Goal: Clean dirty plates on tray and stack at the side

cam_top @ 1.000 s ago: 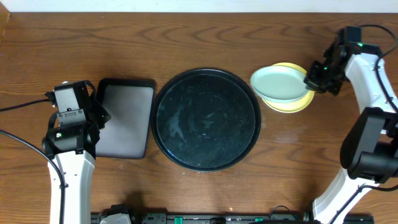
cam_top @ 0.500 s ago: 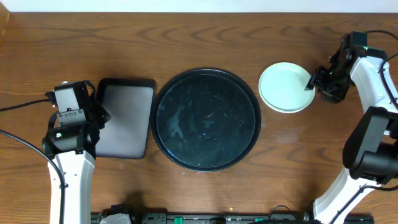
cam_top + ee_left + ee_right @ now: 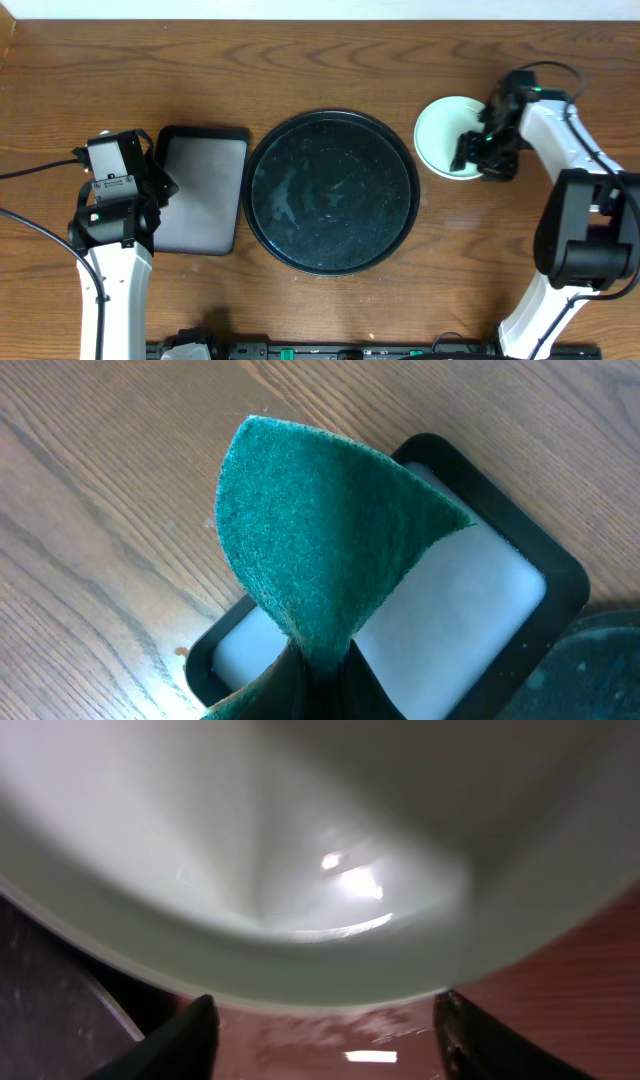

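The plates (image 3: 440, 135) lie stacked on the bare table to the right of the tray (image 3: 330, 192). A pale mint one is on top and covers the ones beneath. The round black tray holds no plates, and its glossy floor looks wet. My right gripper (image 3: 472, 152) hovers over the stack's right side. In the right wrist view the right gripper (image 3: 325, 1040) is open, the mint plate (image 3: 300, 850) sits just beyond its fingertips, and only table shows between them. My left gripper (image 3: 320, 690) is shut on a green sponge (image 3: 330, 540).
A smaller rectangular black tray (image 3: 200, 190) lies left of the round one, under the left gripper (image 3: 158, 184). In the left wrist view its pale floor (image 3: 470, 590) shows behind the sponge. Dark wooden table surrounds everything.
The right gripper set the mint plate squarely on the stack, hiding the yellow one, then opened and swung left over the stack's right edge. The left arm stayed still.
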You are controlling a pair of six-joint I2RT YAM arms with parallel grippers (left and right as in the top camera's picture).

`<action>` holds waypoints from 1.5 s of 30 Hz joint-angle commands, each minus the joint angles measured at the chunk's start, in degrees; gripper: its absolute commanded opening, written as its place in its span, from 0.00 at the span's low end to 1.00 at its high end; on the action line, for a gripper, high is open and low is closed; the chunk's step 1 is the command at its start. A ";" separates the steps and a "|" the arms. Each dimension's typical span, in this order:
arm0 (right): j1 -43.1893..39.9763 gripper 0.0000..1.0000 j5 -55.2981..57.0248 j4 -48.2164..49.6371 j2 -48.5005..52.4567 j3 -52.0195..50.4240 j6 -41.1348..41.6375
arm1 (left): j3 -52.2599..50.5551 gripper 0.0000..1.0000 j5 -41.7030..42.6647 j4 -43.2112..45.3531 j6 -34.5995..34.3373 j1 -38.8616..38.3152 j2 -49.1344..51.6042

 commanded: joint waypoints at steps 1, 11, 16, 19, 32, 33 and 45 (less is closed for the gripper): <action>5.25 0.61 -1.11 -0.68 -1.70 -0.39 -1.49 | -0.02 0.08 -0.50 0.04 -0.33 0.17 -0.33; 19.28 0.59 -1.36 6.12 -1.70 -0.37 -0.52 | -0.02 0.08 -0.50 0.07 -0.33 0.17 -0.33; 28.30 0.60 -1.33 7.80 -1.70 -0.39 -0.28 | -0.02 0.08 -0.50 0.07 -0.35 0.17 -0.33; 34.42 0.62 -1.33 8.20 -1.70 -0.39 -2.56 | -0.02 0.08 -0.50 0.07 -0.33 0.17 -0.33; 57.61 0.51 7.39 9.57 -1.70 -0.39 -12.87 | -0.02 0.08 -0.50 0.07 -0.33 0.17 -0.33; 58.84 0.51 9.77 9.81 -1.70 -0.39 -12.85 | -0.02 0.08 -0.50 0.04 -0.33 0.17 -0.33; 65.75 0.42 12.15 14.97 -1.68 -2.27 -9.01 | -0.02 0.08 -0.50 0.07 -0.33 0.17 -0.33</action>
